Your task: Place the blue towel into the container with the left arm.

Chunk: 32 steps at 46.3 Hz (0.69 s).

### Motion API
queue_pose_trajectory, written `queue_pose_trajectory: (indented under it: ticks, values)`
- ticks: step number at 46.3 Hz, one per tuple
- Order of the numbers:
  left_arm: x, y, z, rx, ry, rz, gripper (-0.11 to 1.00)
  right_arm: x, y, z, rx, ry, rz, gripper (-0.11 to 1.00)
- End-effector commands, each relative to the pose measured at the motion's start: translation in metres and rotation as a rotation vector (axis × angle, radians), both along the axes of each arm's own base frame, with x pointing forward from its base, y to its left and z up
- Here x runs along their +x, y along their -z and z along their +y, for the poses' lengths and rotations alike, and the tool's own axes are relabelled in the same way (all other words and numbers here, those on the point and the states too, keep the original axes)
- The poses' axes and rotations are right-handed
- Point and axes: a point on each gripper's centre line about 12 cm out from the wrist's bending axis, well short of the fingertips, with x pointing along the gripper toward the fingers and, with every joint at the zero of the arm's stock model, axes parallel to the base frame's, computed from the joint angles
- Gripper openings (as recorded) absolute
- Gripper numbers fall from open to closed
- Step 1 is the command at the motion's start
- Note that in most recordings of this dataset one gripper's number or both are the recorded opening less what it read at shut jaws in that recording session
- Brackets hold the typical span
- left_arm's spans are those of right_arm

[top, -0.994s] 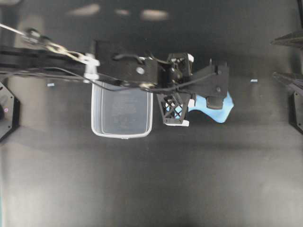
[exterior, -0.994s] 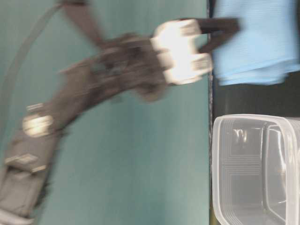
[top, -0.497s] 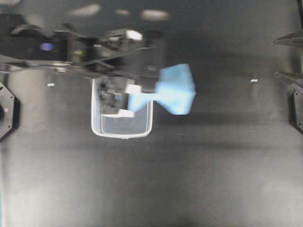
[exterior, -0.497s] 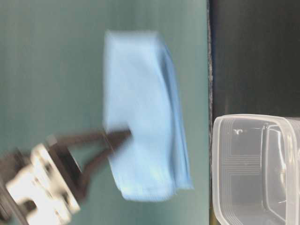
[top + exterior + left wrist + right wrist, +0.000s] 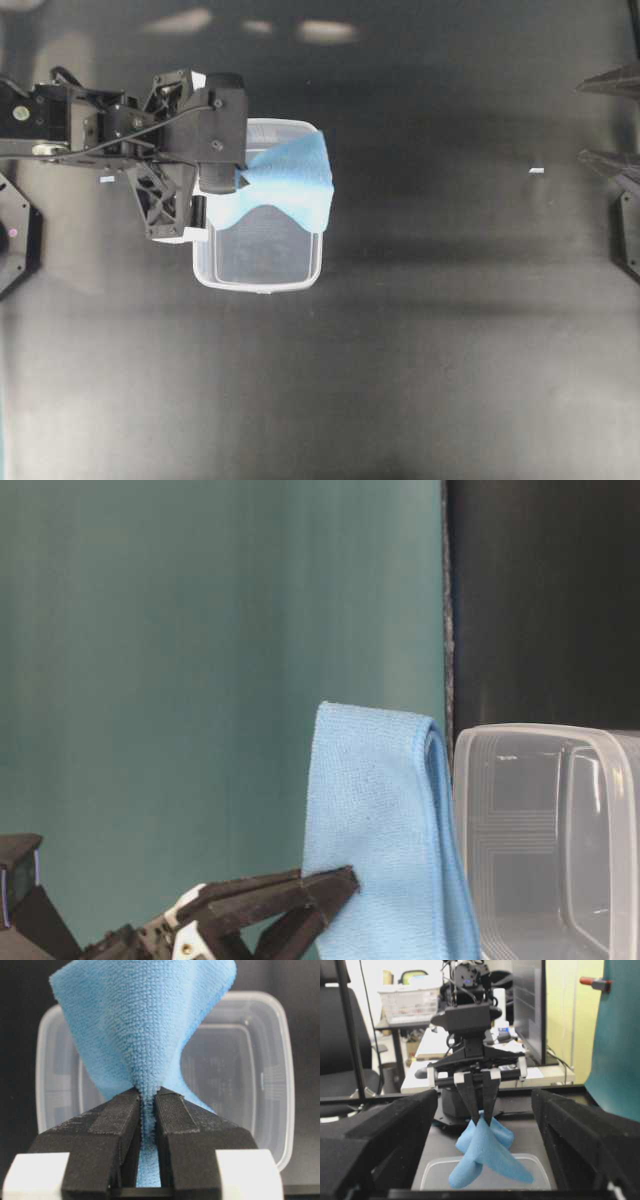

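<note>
Wrist view: my left end effector [image 5: 147,1110] is clamped on the blue towel [image 5: 145,1025], pinched mid-fold, container [image 5: 260,1080] directly behind. Overhead, towel hangs in the air above the container's upper half, upper left; black tabletop [image 5: 420,350] around. My right end effector [image 5: 485,1140] gapes wide, holding nothing.

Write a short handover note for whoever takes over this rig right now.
Left gripper: shut on the blue towel, holding it in the air over the clear container.
Right gripper: open, empty, parked at the far side of the table.
Done: towel picked up and carried above the container.
Left: lower it, open the jaws so the towel drops inside, then pull the arm back.
</note>
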Motion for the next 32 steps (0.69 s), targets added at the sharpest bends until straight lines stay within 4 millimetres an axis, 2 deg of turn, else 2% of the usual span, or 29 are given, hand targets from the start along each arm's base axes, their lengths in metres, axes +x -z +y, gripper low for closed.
queue_pose_trajectory:
  ticks: [1, 12, 32]
  values:
    - [0.001, 0.001, 0.001, 0.007, 0.002, -0.012, 0.06, 0.002, -0.002, -0.001, 0.004, 0.003, -0.002, 0.74]
    - [0.002, 0.017, 0.002, -0.001, -0.006, 0.006, 0.06, 0.002, -0.001, -0.001, 0.005, 0.003, 0.000, 0.74]
    - [0.004, 0.028, 0.003, -0.006, -0.011, 0.021, 0.06, 0.002, -0.001, -0.001, 0.005, 0.003, 0.000, 0.74]
